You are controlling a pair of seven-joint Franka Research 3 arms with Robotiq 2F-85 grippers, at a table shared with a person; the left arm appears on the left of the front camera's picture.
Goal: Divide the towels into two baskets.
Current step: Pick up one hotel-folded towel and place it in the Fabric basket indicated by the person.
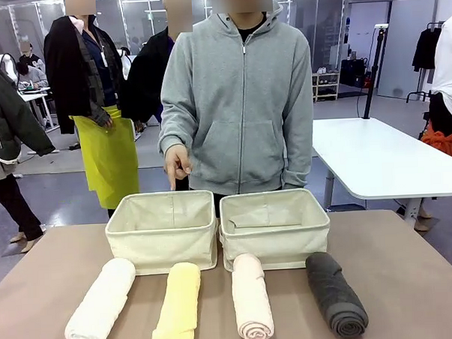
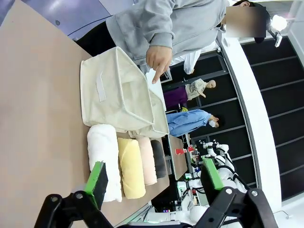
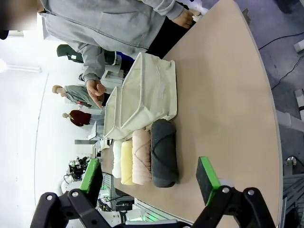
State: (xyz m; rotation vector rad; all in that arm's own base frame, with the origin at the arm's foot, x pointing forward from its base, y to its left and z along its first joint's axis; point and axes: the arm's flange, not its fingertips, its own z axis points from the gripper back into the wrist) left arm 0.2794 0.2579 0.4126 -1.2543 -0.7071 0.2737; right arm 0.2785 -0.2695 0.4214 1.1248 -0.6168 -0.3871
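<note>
Four rolled towels lie in a row along the near side of the table: a white towel (image 1: 101,303), a pale yellow towel (image 1: 178,306), a peach-pink towel (image 1: 251,296) and a dark grey towel (image 1: 335,293). Behind them stand two cream baskets side by side, the left basket (image 1: 162,229) and the right basket (image 1: 274,227), both empty. A person's hand (image 1: 177,165) points down over the left basket. My left gripper (image 2: 154,183) is open, raised away from the towels. My right gripper (image 3: 149,178) is open, raised away from the towels.
The brown table (image 1: 411,281) has bare room on both sides of the towels and baskets. A person in a grey hoodie (image 1: 238,101) stands at the far edge. A white table (image 1: 376,159) stands at the back right.
</note>
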